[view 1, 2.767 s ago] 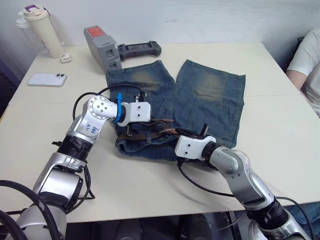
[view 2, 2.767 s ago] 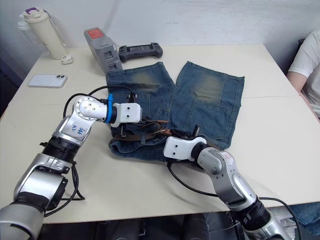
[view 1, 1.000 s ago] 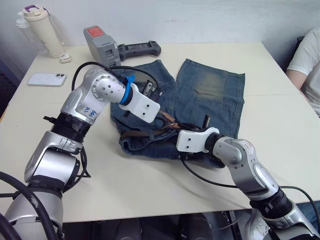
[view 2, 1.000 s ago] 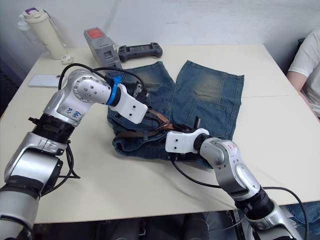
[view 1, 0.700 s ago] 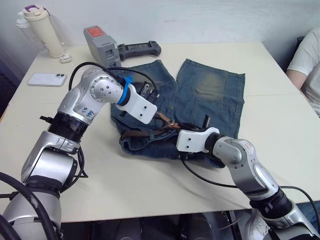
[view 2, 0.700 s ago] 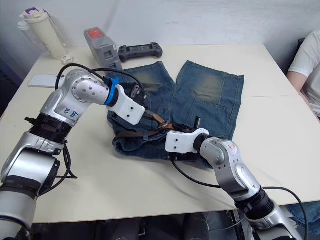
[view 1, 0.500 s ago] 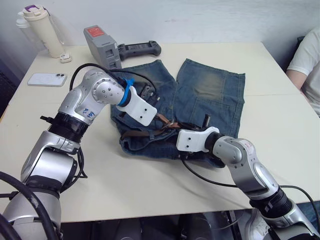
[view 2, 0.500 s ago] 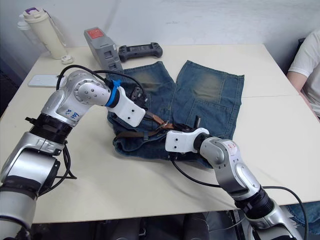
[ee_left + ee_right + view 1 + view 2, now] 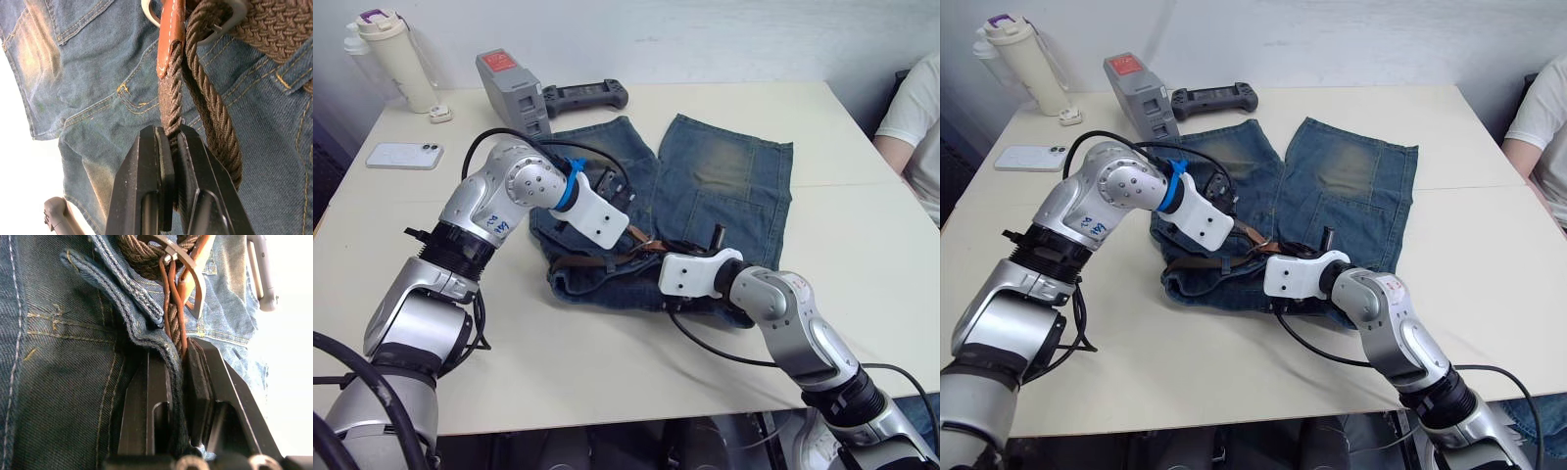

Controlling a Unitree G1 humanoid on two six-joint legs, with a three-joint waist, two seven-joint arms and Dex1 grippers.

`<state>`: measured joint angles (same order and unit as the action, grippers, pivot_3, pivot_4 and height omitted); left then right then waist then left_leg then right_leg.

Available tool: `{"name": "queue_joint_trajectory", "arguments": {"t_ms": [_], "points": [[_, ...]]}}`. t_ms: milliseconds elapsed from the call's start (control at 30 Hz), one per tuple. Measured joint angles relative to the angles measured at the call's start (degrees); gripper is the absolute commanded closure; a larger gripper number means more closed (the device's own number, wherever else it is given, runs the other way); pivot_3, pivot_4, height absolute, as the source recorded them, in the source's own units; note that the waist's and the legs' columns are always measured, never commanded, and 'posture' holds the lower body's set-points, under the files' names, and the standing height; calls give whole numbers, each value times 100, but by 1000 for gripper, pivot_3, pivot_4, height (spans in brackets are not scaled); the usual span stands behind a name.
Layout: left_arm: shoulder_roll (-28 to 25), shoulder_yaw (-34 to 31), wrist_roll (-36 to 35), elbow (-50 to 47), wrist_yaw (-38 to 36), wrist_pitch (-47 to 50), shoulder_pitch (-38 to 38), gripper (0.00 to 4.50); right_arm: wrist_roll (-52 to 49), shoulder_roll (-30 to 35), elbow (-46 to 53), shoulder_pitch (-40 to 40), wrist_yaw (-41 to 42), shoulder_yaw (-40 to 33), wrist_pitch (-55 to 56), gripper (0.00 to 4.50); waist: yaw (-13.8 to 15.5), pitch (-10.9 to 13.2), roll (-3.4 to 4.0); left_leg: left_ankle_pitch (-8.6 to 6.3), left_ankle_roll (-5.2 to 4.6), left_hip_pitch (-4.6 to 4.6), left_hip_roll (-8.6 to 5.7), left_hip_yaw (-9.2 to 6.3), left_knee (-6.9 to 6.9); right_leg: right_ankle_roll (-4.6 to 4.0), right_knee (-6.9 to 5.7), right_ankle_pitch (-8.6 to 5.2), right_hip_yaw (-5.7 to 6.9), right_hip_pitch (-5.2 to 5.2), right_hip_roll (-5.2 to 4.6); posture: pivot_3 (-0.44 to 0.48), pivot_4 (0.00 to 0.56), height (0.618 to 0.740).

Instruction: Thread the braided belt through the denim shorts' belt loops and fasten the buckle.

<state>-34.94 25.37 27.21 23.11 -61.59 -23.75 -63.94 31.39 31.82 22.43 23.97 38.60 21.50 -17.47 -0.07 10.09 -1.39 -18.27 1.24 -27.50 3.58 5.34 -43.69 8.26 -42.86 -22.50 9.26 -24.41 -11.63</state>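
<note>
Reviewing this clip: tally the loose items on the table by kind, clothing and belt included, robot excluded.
Denim shorts: 1
Braided belt: 1
Drink bottle: 2
Phone: 1
Handheld controller: 1
Grey battery box: 1
Small white item beside the bottles: 1
Total: 8

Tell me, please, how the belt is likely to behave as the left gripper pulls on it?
The belt is woven cord and bends back on itself at the buckle, so it is probably floppy and will trail rather than push. The left gripper pinches it flat, suggesting it squashes easily. Its rough braid will likely drag on the shorts.
</note>
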Motion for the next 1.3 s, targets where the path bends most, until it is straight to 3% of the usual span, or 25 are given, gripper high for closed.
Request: {"name": "queue_joint_trajectory", "arguments": {"t_ms": [700,1300], "points": [[139,-184,-370,-1494,-1082,2055,826,4500,-101,-27,0,-1,82,0,-123,4469,2,-5,8,0,0,-15,2,-3,-21,0,-11,0,-1,-8,0,0,150,650],[496,-235,-512,-2039,-1304,3256,1166,4500,-320,-202,201,-54,352,-300,-636,4469,5,-16,27,-2,-3,-23,2,-7,-27,-1,-10,0,0,-10,1,0,150,650]]}}
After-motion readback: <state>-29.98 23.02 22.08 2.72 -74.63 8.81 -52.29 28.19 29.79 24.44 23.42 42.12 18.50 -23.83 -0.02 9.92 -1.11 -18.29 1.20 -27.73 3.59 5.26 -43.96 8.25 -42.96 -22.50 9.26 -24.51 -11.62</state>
